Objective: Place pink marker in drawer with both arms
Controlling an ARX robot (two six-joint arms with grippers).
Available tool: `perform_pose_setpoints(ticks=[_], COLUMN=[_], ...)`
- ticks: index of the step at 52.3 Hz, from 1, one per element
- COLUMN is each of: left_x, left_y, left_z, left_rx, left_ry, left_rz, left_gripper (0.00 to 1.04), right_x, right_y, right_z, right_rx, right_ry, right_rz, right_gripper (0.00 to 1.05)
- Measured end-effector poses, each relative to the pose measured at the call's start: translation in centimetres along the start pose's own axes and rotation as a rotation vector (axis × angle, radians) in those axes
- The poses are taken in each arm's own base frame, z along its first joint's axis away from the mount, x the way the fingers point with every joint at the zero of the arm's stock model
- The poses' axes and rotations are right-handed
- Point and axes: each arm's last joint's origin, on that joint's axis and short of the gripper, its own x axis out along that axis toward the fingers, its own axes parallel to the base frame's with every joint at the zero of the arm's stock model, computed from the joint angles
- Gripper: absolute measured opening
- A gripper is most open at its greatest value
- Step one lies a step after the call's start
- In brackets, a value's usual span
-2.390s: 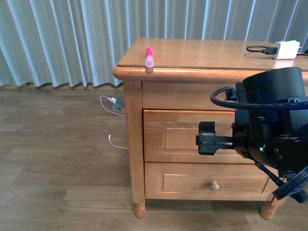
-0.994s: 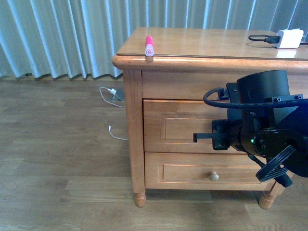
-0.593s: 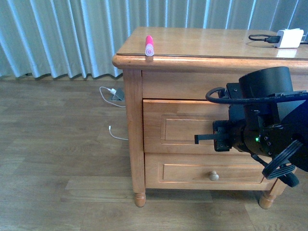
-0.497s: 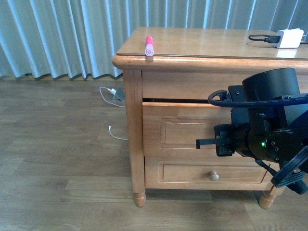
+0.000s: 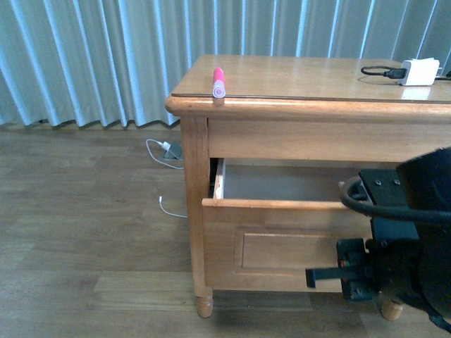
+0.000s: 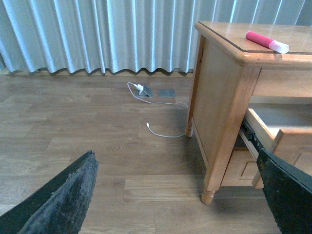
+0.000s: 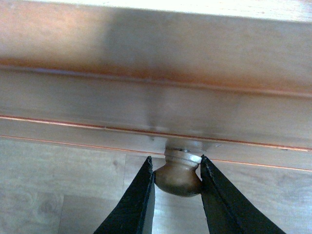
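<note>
The pink marker (image 5: 218, 82) lies at the front left corner of the oak cabinet top, its pale round end over the edge; the left wrist view has this marker (image 6: 266, 42) too. The drawer (image 5: 282, 239) stands pulled out, its pale interior showing. My right gripper (image 7: 176, 163) is shut on the drawer knob (image 7: 178, 178), one finger on each side. In the front view the bulky right arm (image 5: 405, 243) covers the knob. My left gripper (image 6: 175, 156) hangs open over the wooden floor, left of the cabinet, with nothing between its fingers.
A white charger block (image 5: 417, 72) with a black cable sits at the far right of the cabinet top (image 5: 310, 74). White cables and a plug (image 5: 165, 149) lie on the floor by the curtain. The cabinet's front leg (image 5: 204, 306) stands on the floor.
The drawer has gone from shut to pulled well out. My right arm has drawn back toward the camera and lower in the picture, still on the knob. The marker has not moved.
</note>
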Motion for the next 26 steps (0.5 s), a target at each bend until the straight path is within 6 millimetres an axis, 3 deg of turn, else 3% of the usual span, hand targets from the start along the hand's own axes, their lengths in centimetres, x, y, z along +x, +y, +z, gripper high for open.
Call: perform_pose_setpoints(ticks=[14, 26], left_x=[0.0, 0.0], left_y=[0.0, 0.0], left_z=[0.0, 0.0], left_rx=[0.0, 0.0], left_ry=[0.0, 0.0], left_rz=[0.0, 0.0], left_gripper=[0.99, 0.99], right_x=[-3.7, -5.4], right_y=[0.2, 0.0], right_z=[-3.3, -4.7], right_rx=[-0.012, 0.009], right_ry=[0.04, 0.071], right_rz=[0.023, 0.04], right_gripper=[0.23, 0.59])
